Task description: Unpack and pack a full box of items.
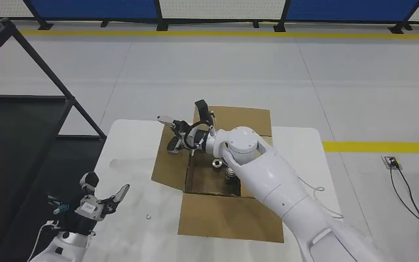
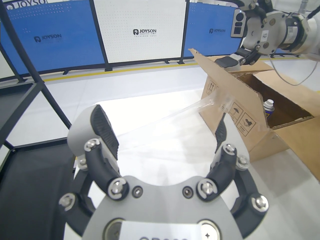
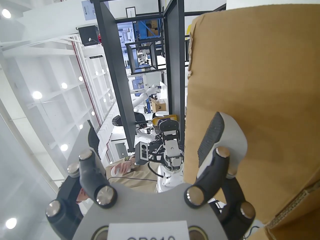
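Observation:
A brown cardboard box stands on the white table with all its flaps open. Inside it are a blue spray can and other small items. My right gripper is open at the box's raised left flap, with one finger lying against the flap's inner face. The left wrist view also shows the right gripper over that flap. My left gripper is open and empty, raised well above the table's left edge. A strip of clear tape trails from the flap toward it.
A black metal rack stands close to the table's left side. A small ring-shaped bit lies on the table in front of the box's left flap. The box's near flap lies flat toward the table's front edge.

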Robot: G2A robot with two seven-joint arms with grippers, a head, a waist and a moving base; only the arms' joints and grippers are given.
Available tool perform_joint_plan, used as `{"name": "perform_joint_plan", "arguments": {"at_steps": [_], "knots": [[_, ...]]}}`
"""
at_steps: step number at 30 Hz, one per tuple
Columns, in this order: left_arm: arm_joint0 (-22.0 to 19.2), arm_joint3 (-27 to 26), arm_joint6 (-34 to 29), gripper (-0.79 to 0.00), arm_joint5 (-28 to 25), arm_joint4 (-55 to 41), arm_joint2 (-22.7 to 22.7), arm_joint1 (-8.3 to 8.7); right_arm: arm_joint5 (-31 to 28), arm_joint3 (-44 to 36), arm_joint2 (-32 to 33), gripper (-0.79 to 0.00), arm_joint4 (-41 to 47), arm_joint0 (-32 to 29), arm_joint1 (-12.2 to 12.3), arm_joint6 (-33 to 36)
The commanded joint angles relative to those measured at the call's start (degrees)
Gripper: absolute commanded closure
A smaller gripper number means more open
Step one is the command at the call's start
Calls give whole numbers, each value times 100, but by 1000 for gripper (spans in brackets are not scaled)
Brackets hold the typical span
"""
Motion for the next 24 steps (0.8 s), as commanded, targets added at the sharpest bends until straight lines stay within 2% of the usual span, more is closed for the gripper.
{"name": "perform_joint_plan", "arguments": {"at_steps": [1,8,13,18,24], "knots": [[-57,-54,-43,-785,-2,63,145,-8,1,194,-61,-785,21,48,-100,-50],[-375,-52,-284,-785,124,185,639,-41,-23,674,-245,-785,-46,147,-398,-181],[-681,186,-515,-785,483,601,950,-65,-287,921,-236,-785,-85,189,-514,-13],[-816,368,-502,-785,516,580,1084,-82,-807,1096,18,-785,-12,195,-440,437],[-817,391,-489,-785,518,572,1075,-83,-1402,1083,473,-785,-56,85,-129,1307]]}}
